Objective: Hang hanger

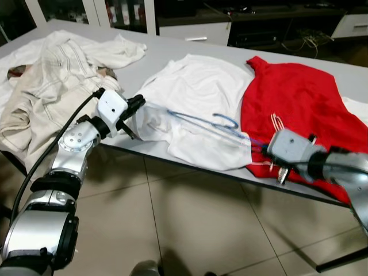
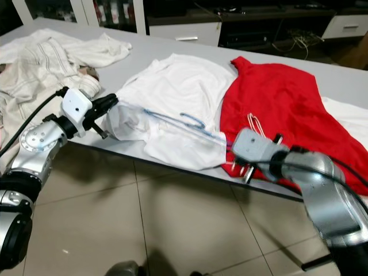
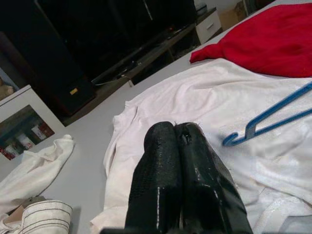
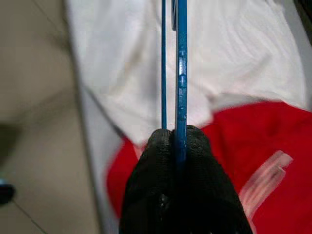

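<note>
A thin blue hanger [image 1: 198,121] is held up over the white shirt [image 1: 195,86] spread on the grey table [image 1: 172,49], its hook [image 3: 243,136] clear of the cloth. My right gripper [image 4: 173,132] is shut on the hanger's right end, at the table's front edge where the white shirt meets a red shirt [image 1: 299,98]. My left gripper [image 1: 138,104] sits at the white shirt's left edge. Its fingers [image 3: 161,146] are pressed together, and I see no cloth between them.
A heap of beige and cream clothes [image 1: 52,80] covers the table's left end. Dark cabinets and loose cables [image 1: 310,37] stand behind the table. Tiled floor [image 1: 190,224] lies in front of me, and a table foot [image 1: 345,259] juts out at lower right.
</note>
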`<state>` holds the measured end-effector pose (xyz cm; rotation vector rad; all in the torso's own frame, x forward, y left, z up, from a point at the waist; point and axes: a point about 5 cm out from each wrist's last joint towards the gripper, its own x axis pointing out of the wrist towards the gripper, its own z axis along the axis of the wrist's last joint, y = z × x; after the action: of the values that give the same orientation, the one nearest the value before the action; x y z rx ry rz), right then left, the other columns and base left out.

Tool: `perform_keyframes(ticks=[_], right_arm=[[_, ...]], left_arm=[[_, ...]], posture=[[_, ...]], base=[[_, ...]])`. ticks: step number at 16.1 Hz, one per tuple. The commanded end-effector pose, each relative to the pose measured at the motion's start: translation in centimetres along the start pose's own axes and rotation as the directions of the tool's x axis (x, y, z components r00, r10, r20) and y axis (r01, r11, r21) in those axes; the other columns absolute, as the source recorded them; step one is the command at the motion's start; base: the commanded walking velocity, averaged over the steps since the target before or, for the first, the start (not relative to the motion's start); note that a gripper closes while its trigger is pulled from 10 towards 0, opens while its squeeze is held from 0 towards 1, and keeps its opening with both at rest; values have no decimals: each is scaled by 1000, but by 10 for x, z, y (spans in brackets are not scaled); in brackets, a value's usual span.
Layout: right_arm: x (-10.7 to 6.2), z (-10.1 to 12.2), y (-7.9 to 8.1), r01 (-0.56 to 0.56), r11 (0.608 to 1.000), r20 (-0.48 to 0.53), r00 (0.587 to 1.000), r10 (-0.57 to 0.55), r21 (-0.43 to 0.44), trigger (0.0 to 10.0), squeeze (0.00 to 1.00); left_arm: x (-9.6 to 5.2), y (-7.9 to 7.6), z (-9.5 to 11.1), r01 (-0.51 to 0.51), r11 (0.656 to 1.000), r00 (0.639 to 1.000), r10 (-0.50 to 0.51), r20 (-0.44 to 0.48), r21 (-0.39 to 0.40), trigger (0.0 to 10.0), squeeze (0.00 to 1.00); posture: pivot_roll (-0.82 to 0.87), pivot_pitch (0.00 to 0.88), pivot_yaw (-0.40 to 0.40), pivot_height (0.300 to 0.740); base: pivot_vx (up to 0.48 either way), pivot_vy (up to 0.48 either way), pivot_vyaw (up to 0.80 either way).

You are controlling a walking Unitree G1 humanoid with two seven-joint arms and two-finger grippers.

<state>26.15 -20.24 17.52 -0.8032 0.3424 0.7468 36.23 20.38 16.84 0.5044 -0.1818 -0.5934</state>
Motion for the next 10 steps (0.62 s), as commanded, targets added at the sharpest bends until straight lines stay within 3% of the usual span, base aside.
perform_keyframes(ticks=[1,4,7,10], right_arm=[[-5,8,2,-2,1000,40,999,2,4,10000,0],[-11,7,8,-11,1000,37,999,11,10,10000,0],[-15,9,26,-89,996,49,995,88,1,10000,0],[-8,6,24,-52,999,17,999,51,5,10000,0]], left_arm=[[2,3,5,0,1000,1000,0,14,7,0,0],[6,1,7,13,1000,1000,-14,20,8,0,0],[6,2,8,20,1000,1000,-20,20,9,0,0],[7,2,8,20,1000,1000,-20,21,10,0,0]], posture=[[41,27,14,740],[31,30,25,740],[27,31,28,740],[30,31,27,740]], base=[[0,0,0],[0,0,0],[0,0,0],[0,0,0]])
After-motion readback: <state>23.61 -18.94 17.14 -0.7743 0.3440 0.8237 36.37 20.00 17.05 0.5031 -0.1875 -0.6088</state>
